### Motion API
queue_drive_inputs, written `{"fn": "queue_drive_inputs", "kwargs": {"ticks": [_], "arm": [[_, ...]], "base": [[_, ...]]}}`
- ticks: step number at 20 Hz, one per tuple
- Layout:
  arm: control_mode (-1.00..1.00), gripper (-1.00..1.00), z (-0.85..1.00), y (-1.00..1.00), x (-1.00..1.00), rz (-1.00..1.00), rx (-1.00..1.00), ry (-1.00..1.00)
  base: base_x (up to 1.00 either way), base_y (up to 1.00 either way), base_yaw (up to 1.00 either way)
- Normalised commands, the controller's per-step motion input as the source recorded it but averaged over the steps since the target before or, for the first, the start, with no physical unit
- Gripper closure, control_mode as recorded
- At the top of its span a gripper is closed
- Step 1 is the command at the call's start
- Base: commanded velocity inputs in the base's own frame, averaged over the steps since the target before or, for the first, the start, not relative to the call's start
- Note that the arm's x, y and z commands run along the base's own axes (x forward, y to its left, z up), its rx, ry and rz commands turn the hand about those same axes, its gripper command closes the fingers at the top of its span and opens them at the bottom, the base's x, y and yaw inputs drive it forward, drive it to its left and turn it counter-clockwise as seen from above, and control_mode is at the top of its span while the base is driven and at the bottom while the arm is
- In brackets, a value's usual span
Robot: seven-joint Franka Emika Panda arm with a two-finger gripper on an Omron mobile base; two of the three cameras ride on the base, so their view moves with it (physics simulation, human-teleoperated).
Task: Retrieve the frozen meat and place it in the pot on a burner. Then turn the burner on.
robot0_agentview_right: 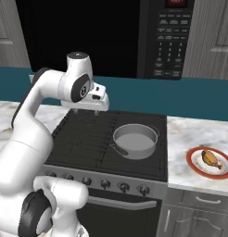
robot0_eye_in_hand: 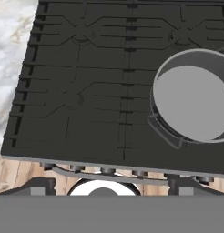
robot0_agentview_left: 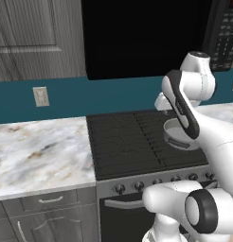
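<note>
My gripper (robot0_agentview_right: pixel 85 111) hangs mid-left in the right base view, above the rear of the dark cooktop (robot0_agentview_right: pixel 83 139); I can't see the jaws clearly, so can't tell how wide they stand, and nothing appears to be held. The pot (robot0_agentview_right: pixel 135 140) sits empty on the front-right burner (robot0_agentview_right: pixel 146 162), centre frame, ready to receive. The frozen meat (robot0_agentview_right: pixel 209 158) lies on a red-rimmed plate (robot0_agentview_right: pixel 195 165) at lower right, on the counter (robot0_agentview_right: pixel 190 132) right of the stove, well apart from pot & gripper, so the fetch isn't done yet, I judge.

We see a grey pot (robot0_agentview_right: pixel 135 140) on the black grated burner (robot0_agentview_right: pixel 134 157), an orange-brown frozen meat (robot0_agentview_right: pixel 209 158) on a red-rimmed white plate (robot0_agentview_right: pixel 195 163), a white marble counter (robot0_agentview_left: pixel 38 151) veined tan, and a teal backsplash (robot0_agentview_left: pixel 66 97).
</note>
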Motion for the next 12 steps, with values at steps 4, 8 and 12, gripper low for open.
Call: {"fn": "queue_drive_inputs", "kwargs": {"ticks": [4, 8, 12], "arm": [[-1.0, -1.0, 0.0, -0.4, -0.05, 0.0, 0.0, 0.0], [-1.0, -1.0, -0.01, -0.44, -0.01, -0.04, -0.02, 0.0], [-1.0, -1.0, 0.0, -0.58, -0.06, 0.0, 0.0, -0.11]], "base": [[0.0, 0.0, 0.0], [0.0, 0.0, 0.0], [0.0, 0.0, 0.0]]}}
